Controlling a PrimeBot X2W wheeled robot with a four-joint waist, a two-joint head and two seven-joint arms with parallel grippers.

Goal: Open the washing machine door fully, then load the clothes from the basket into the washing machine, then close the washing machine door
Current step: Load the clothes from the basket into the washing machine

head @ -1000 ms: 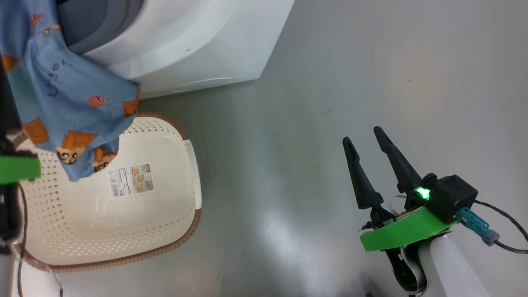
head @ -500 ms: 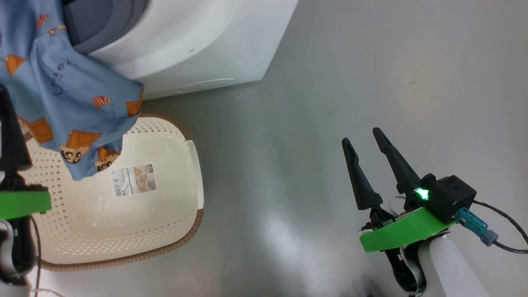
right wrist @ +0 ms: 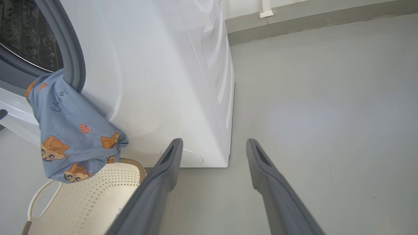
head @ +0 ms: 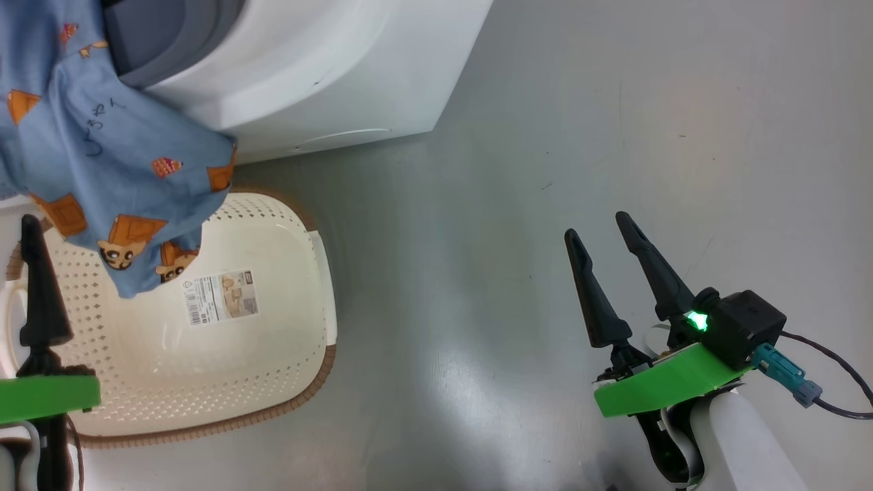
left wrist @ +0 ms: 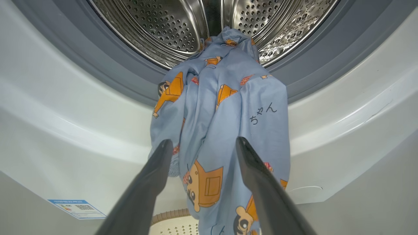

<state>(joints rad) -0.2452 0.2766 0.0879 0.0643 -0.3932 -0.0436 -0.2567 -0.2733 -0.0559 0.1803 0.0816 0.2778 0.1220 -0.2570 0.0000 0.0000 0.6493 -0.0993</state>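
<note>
While left claw (left wrist: 203, 141), right claw (head: 597, 225) gape empty, clothes (left wrist: 222, 107) hang vertically from drum (left wrist: 156, 29) over basket (head: 300, 368).

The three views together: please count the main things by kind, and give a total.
1 washing machine
1 basket
1 bundle of clothes
2 grippers: left gripper, right gripper
Total: 5

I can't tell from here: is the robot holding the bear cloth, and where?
Nothing is held. The left gripper and the right gripper are both open. The clothes hang out of the washing machine opening.
</note>
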